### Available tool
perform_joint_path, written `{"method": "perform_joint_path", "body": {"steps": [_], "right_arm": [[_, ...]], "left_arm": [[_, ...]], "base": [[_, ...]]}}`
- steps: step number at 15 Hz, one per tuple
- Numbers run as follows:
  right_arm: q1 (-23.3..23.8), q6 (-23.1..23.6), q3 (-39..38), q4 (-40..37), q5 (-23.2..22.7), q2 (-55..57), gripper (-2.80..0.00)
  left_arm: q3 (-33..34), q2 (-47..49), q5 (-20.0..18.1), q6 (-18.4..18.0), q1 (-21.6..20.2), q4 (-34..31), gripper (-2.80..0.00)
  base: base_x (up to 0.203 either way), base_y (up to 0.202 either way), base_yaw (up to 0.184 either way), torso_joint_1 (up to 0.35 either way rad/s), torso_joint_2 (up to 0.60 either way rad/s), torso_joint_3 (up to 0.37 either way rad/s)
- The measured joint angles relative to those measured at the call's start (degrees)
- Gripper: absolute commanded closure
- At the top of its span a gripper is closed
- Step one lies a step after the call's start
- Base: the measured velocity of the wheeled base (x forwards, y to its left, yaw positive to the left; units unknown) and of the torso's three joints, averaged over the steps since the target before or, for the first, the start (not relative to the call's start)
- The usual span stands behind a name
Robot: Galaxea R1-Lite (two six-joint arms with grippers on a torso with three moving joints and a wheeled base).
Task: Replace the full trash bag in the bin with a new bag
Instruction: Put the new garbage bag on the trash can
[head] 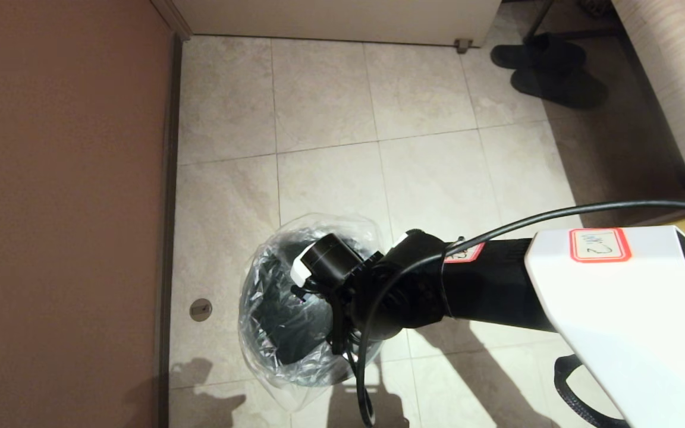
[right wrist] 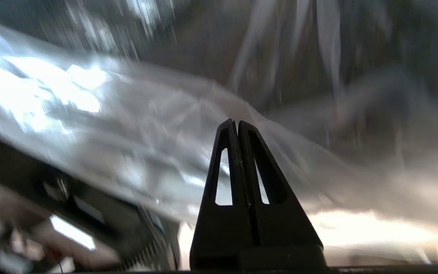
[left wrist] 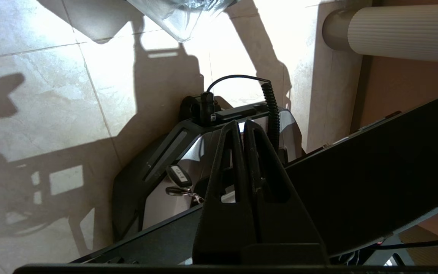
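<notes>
a: where's the bin [head: 286, 333]?

b: on the tiled floor [head: 330, 107], near its left edge by the brown wall [head: 63, 208], toward the near end. new bag [head: 271, 279] draped in and over it, clear crinkly film spilling past the mouth all round, one loose flap hanging out on the near side. looks wider than the mouth, hence the slack.

a: right gripper [right wrist: 236, 123]?

b: down over the bin mouth, arm reaching in from the right. fingers pressed together, nothing visibly pinched betw. them in the wrist view, just film [right wrist: 127, 125] spread in front. prob. used as a blunt pusher, tucking the bag down or smoothing it vs the wall. can't tell if tip actually touches the film.

a: why shut then?

b: guess: closed tips snag less on thin plastic than open ones.

a: left gripper [left wrist: 240, 123]?

b: parked low by the robot's own base [left wrist: 188, 144], fingers together, empty. corner of the bag [left wrist: 181, 19] just visible beyond it, well apart. out of the way so the right arm gets room.

a: how far along?

b: late, judging by bag already seated. no full bag in sight. remaining: flap on the near side prob. needs folding over the rim.

a: risks?

b: film riding up w/ the gripper on exit, or tearing.
</notes>
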State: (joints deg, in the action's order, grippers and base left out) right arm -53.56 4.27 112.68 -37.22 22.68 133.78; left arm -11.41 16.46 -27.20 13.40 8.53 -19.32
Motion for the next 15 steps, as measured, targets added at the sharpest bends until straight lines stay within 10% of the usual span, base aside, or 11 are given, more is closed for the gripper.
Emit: {"method": "perform_joint_path", "body": {"steps": [6,15], "right_arm": [[-0.5,-1.8,-0.2,-11.4,0.1,-2.8,0.0],[-5.4,-18.9,-1.3,-14.2,-3.1,-2.5,0.0]], "left_arm": [[0.0,0.0,0.2,0.5,0.0,0.0,0.0],[0.0,0.0,0.3,1.0,0.0,0.0,0.0]], "base": [[0.0,0.0,0.0,0.0,0.0,0.0],[0.0,0.0,0.0,0.0,0.0,0.0]]}}
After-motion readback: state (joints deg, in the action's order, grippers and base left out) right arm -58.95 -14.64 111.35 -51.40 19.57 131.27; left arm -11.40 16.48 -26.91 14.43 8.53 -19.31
